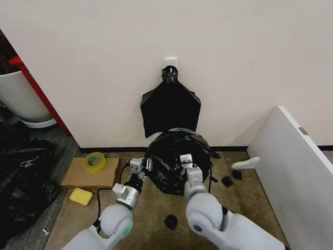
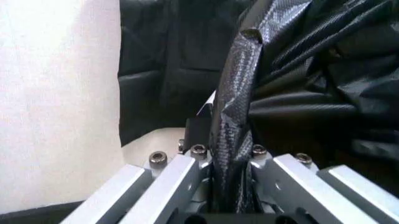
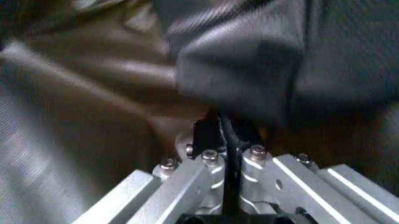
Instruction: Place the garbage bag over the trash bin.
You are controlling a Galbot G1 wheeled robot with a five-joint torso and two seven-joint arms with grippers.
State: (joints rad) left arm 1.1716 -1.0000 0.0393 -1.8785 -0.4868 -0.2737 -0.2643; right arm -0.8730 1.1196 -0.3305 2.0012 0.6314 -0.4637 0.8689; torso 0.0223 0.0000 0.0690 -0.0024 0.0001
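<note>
My left tool (image 2: 227, 196) is clamped on a fold of the bag (image 1: 174, 156), my right tool (image 3: 227, 163) pinched shut on film too. The bag drapes a round form on the floor by the wall, likely the bin. I'd pull evenly down both sides, keeping the thin film from tearing.
</note>
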